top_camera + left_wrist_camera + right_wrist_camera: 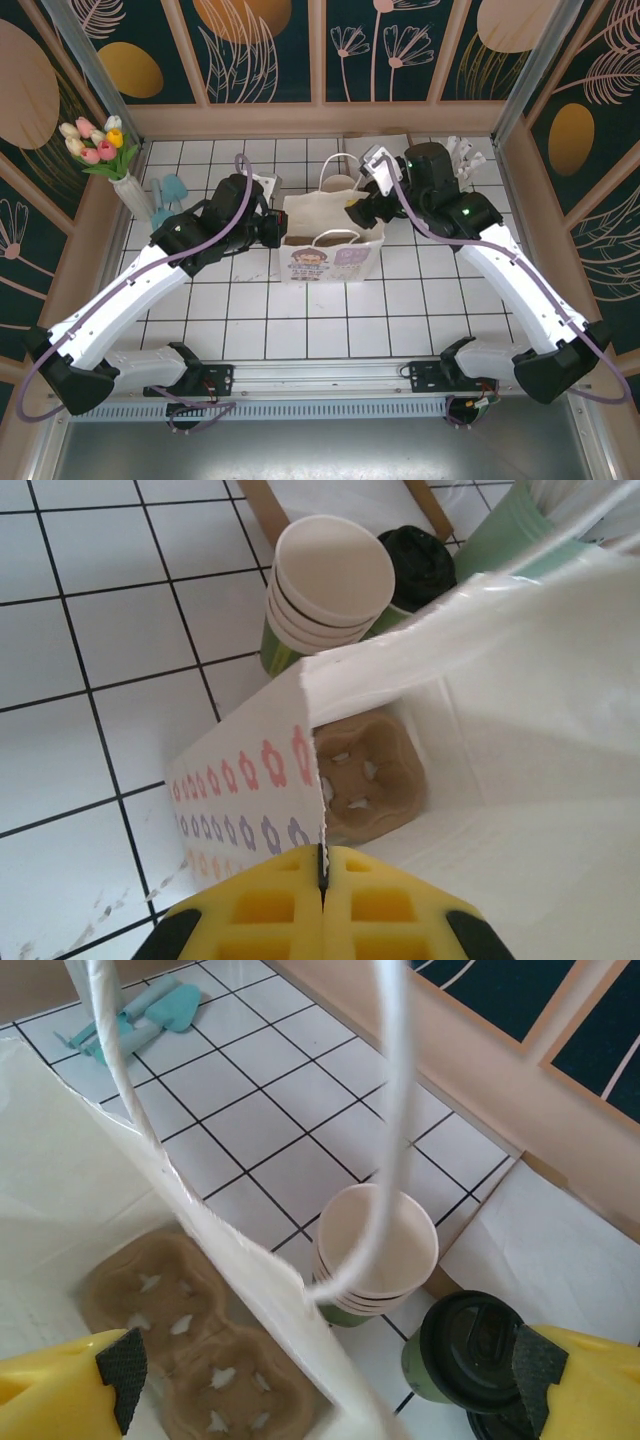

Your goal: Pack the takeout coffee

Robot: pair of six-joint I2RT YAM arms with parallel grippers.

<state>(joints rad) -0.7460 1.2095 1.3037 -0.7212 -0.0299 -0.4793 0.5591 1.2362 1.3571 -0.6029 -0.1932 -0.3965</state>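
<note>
- Left gripper (pixel 322 900): pinched shut on the paper bag (pixel 250 780) rim.
- Right gripper (pixel 330 1372): wide, empty; closing may catch the bag wall between its fingers, seemingly missing the takeout coffee (pixel 470 1340).

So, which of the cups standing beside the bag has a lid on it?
The dark green cup closed by a round black lid. The stack of cups next to it is open, showing a cream inside.

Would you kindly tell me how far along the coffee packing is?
Done: a cup carrier lies in the paper bag. In hand: left fingers pinch its rim; open right fingers hover by the lidded coffee, outside the bag. Left: grasping it and setting it inside.
</note>
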